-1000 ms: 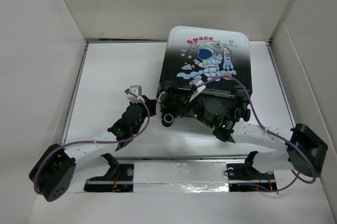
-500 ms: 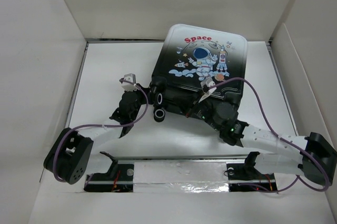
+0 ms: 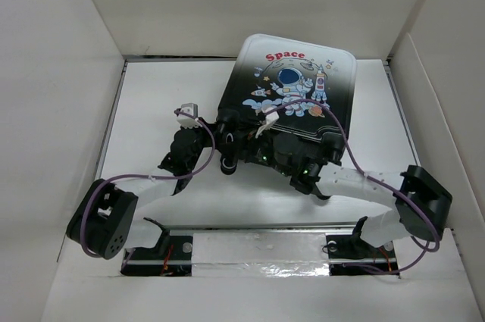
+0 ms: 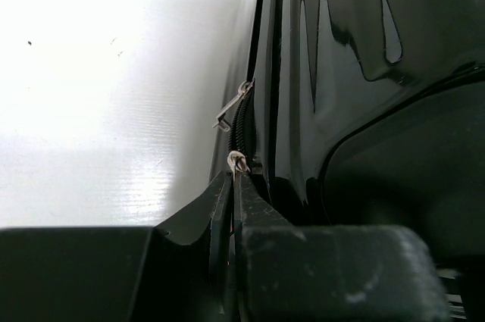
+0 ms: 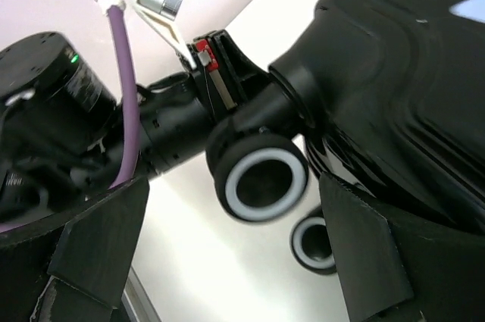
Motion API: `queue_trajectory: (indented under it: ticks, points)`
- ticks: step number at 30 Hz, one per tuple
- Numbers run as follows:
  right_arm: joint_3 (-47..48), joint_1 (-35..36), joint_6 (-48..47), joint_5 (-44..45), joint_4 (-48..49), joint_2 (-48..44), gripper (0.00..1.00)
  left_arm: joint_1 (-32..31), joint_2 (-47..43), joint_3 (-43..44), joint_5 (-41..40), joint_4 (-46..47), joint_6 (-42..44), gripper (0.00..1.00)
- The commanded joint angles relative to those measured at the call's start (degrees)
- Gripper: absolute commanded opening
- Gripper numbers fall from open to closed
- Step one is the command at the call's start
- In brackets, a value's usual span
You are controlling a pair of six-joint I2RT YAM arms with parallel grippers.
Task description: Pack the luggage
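The left jaws are pressed shut and, as far as the dim wrist view lets me judge, pinch a small zip pull (image 4: 237,161) at their very tips. A second pull (image 4: 231,114) hangs just beyond them on the same seam. To run the zip well, draw along the seam, not away from the shell, and slowly, so the thin tab does not slip out. The right jaws stand wide, a wheel (image 5: 261,178) between them with a gap on each side; bracing there would steady the case. The luggage (image 3: 292,83) lies flat, lid up, on the bench (image 3: 159,95) just beyond both jaws. It is glossy black fading to white, astronaut print upward.
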Motion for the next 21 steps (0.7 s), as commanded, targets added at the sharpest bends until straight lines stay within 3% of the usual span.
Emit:
queue_trajectory:
  ticks: [1, 10, 15, 21]
  points:
    - [4.71, -0.18, 4.65, -2.05, 2.73, 4.67, 1.00, -0.51, -3.26, 2.25, 2.86, 5.85, 0.43, 0.00]
    - [7.18, -2.55, 14.93, -4.24, 3.26, 10.58, 1.00, -1.04, -3.61, 1.81, 4.44, 6.73, -0.44, 0.00]
    - [1.48, -3.18, 17.83, -1.36, 3.69, 6.21, 1.00, -1.04, -4.23, 1.99, 4.71, 6.11, -0.44, 0.00]
    - [-7.05, -0.01, 19.51, 6.21, 3.87, 2.41, 0.84, -1.04, -3.35, 2.77, 5.59, 6.73, -1.23, 0.00]
